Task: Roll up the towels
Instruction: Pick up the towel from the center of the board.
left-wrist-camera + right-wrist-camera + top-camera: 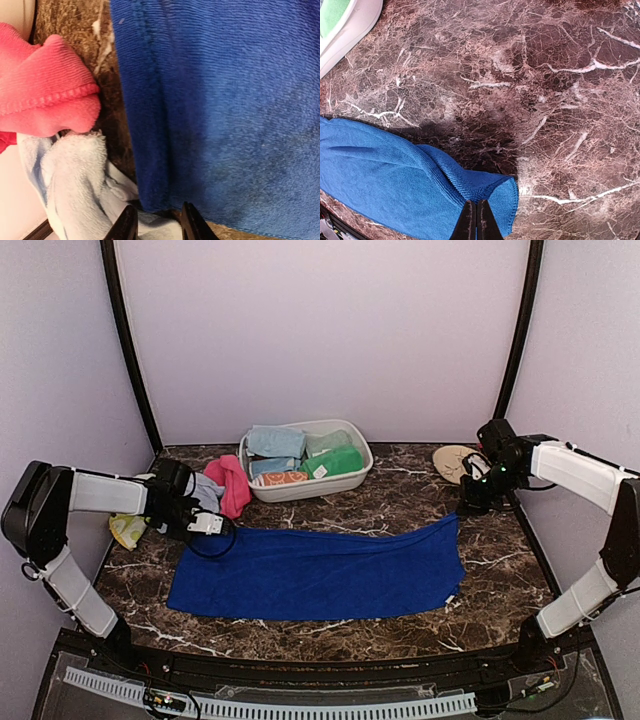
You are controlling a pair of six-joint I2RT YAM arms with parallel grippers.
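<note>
A long royal blue cloth towel (315, 572) lies flat on the dark marble table (400, 505). A white oval plastic tub (300, 490) full of folded towels (275, 442) sits at 12 o'clock, with a soft pink towel (232, 483) just beside it at its 9 o'clock. The left gripper (205, 523) is at the blue towel's 10 o'clock corner, and the right gripper (475, 502) is at its 2 o'clock corner.

The left arm (100, 493) and right arm (575, 472) — white shells, black joints — carry looping black cables by dark jaws
</note>
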